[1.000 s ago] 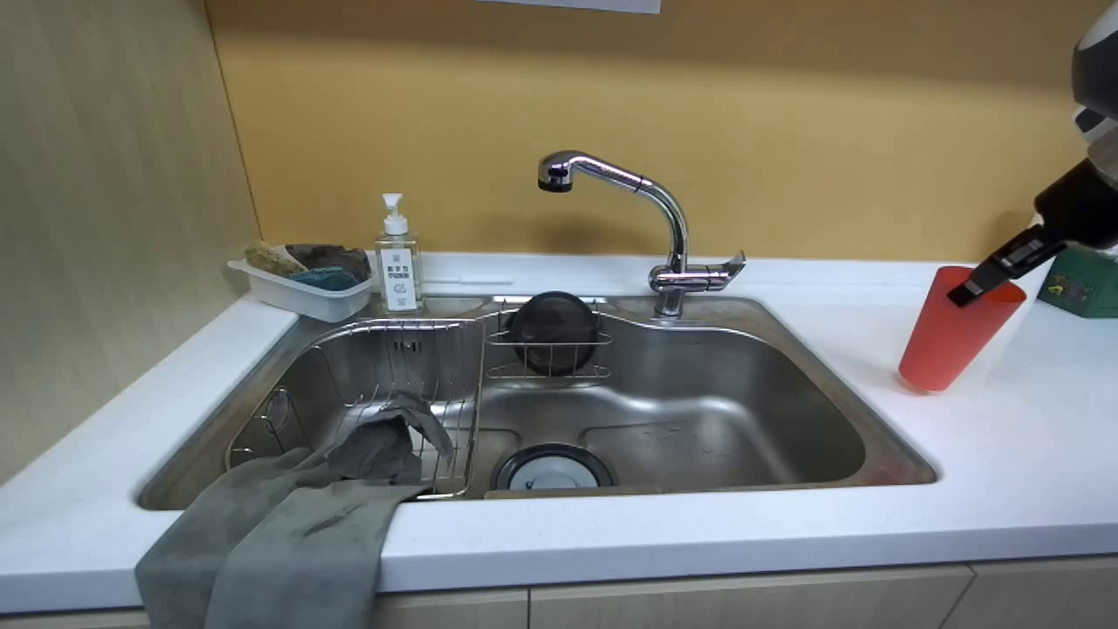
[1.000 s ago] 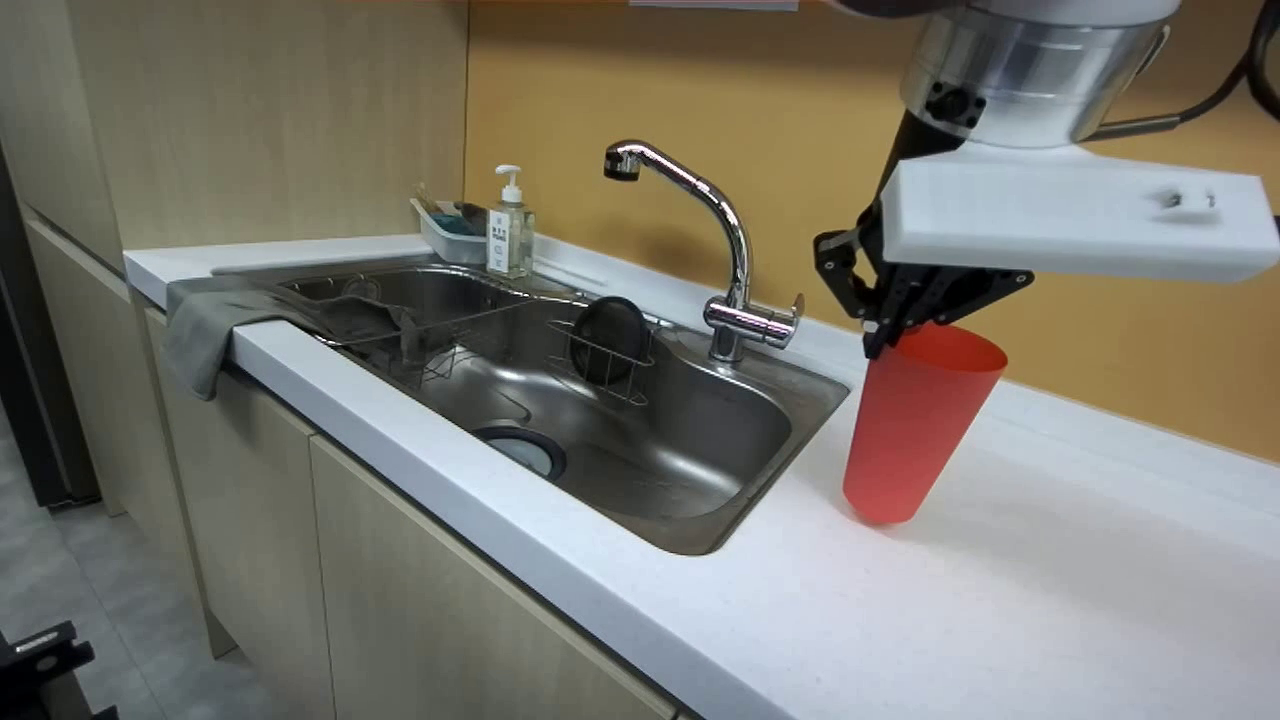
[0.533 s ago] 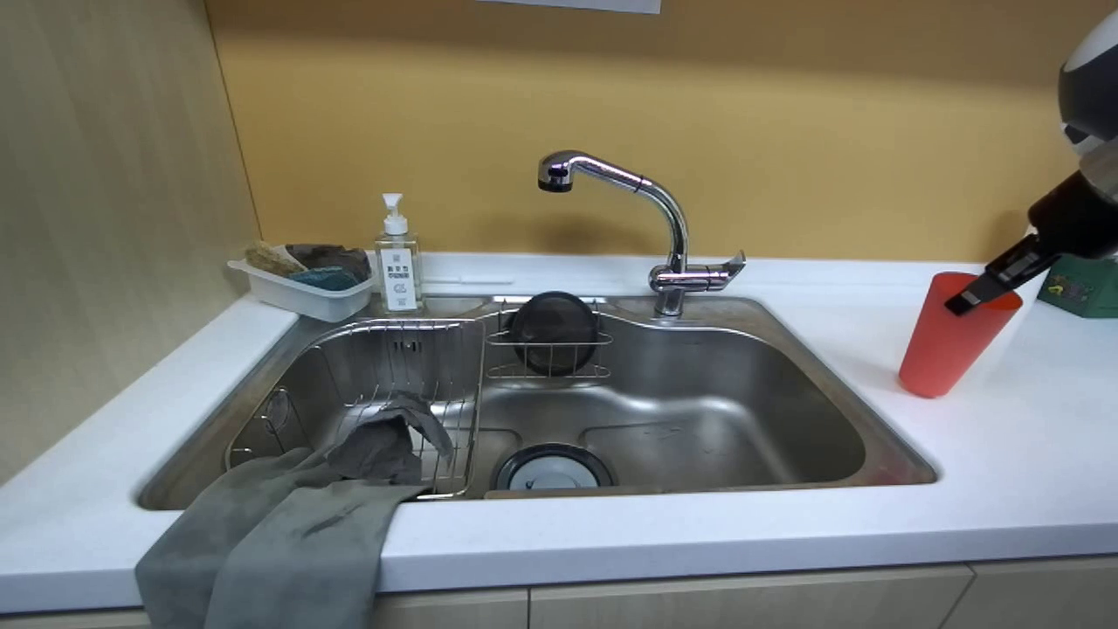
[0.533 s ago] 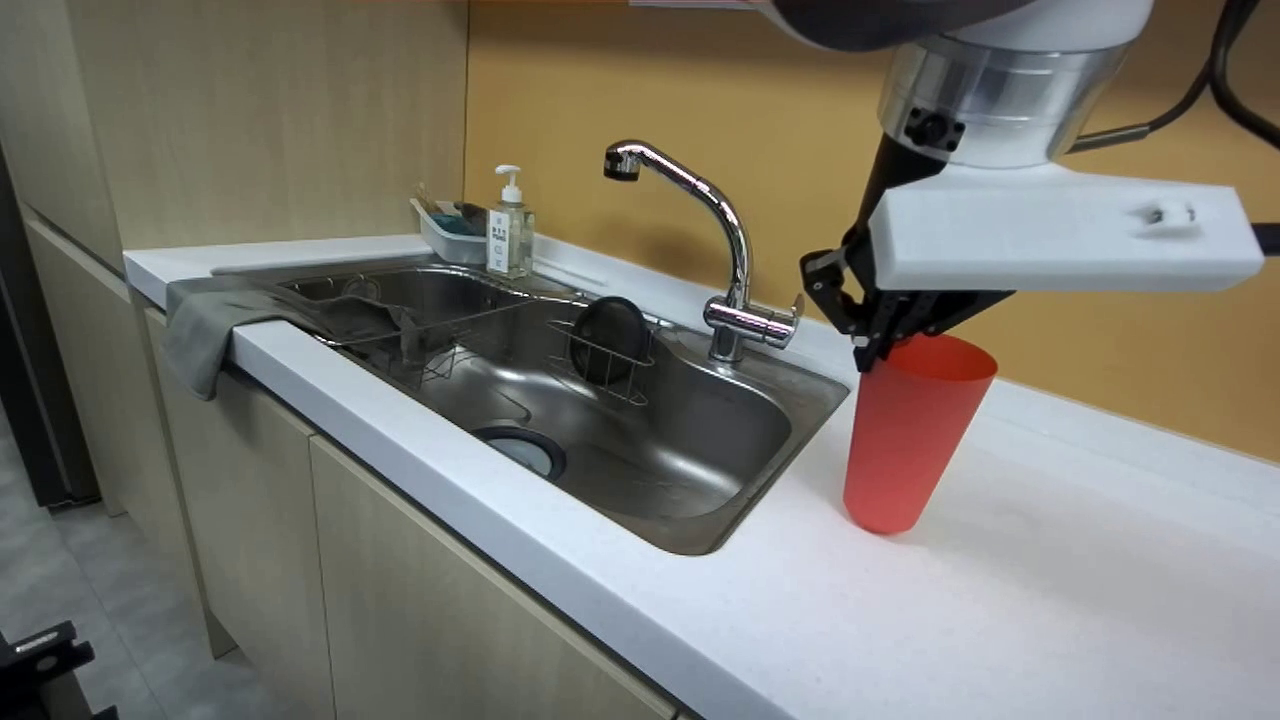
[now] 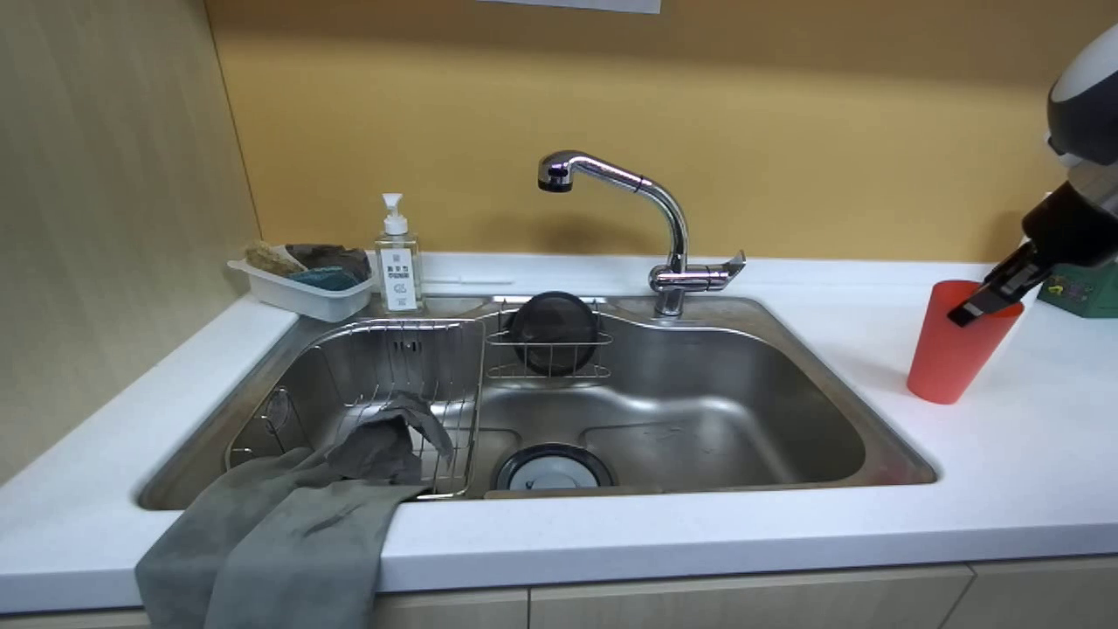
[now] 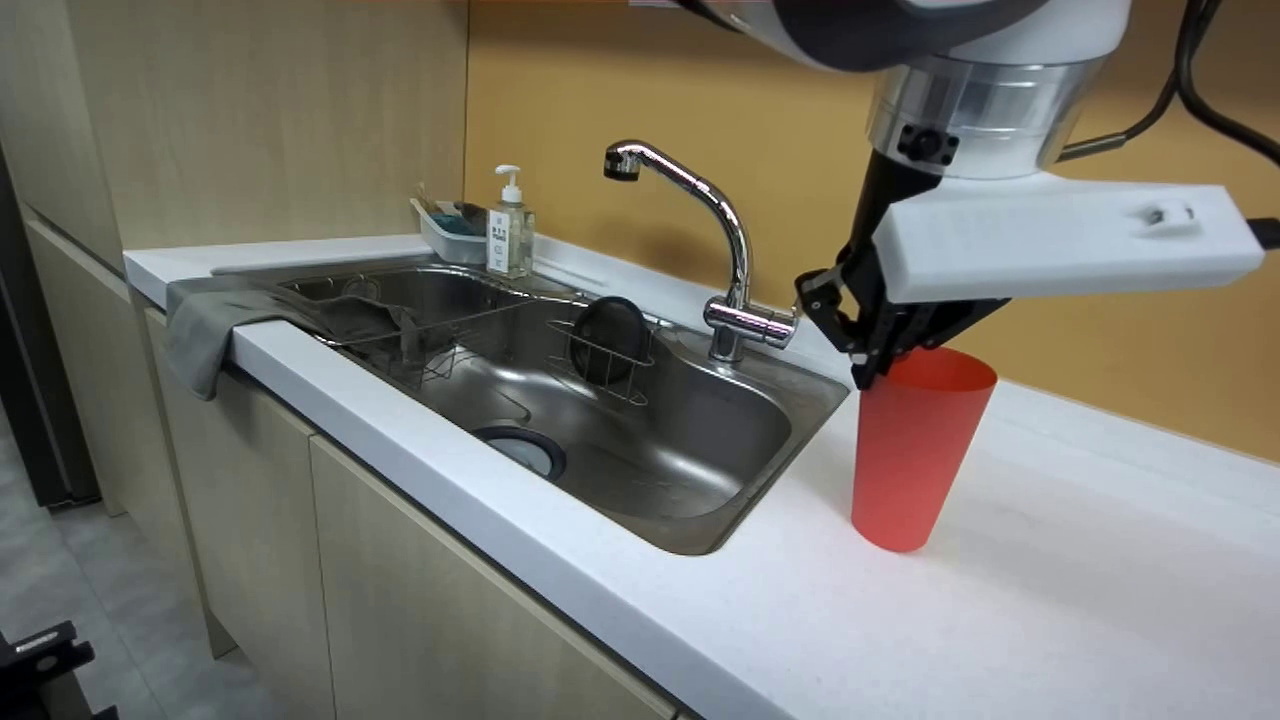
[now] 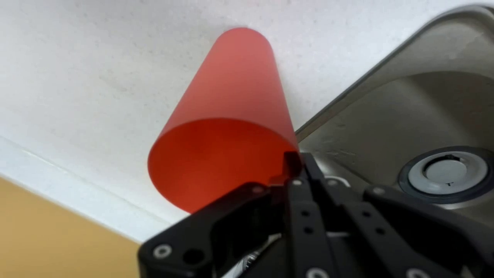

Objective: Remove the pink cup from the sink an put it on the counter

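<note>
The pink-red cup [image 5: 954, 358] is over the white counter [image 5: 1031, 454], to the right of the steel sink [image 5: 886, 459]. It leans slightly, mouth up, and its base is at or very near the counter; contact is hard to tell. The cup also shows in an exterior view [image 6: 910, 465] and in the wrist view [image 7: 241, 85]. My gripper [image 7: 301, 160] is shut on the cup's rim, with one finger inside the cup and one outside. In an exterior view the gripper [image 6: 866, 375] holds the side of the rim nearest the sink.
The faucet [image 6: 735, 260] stands behind the sink. A black round item [image 5: 555, 332] sits in a wire rack in the sink. A grey cloth [image 5: 306, 533] hangs over the front edge. A soap bottle [image 5: 398, 262] and white tub [image 5: 314, 297] stand back left. A green box [image 5: 1083, 284] is behind the cup.
The arm has lowered the cup and moved it slightly toward the counter's front edge. The cup stands more upright than a second ago. The gripper has stayed shut on the rim.
</note>
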You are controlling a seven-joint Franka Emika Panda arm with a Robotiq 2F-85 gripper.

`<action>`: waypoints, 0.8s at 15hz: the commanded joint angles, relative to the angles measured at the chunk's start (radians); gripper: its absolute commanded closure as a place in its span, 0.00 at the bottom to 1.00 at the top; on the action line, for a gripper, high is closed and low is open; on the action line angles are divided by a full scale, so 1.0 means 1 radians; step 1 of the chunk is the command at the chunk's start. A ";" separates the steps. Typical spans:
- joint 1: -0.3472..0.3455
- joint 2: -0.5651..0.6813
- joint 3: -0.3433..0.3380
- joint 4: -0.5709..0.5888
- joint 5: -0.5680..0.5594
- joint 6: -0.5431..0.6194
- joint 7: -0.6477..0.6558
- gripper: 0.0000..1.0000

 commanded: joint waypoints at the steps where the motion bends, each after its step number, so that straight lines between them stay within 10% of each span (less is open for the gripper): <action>1: -0.009 -0.001 0.012 0.004 -0.037 0.005 0.091 0.65; 12: 0.001 0.007 0.052 0.097 0.041 0.109 0.285 0.00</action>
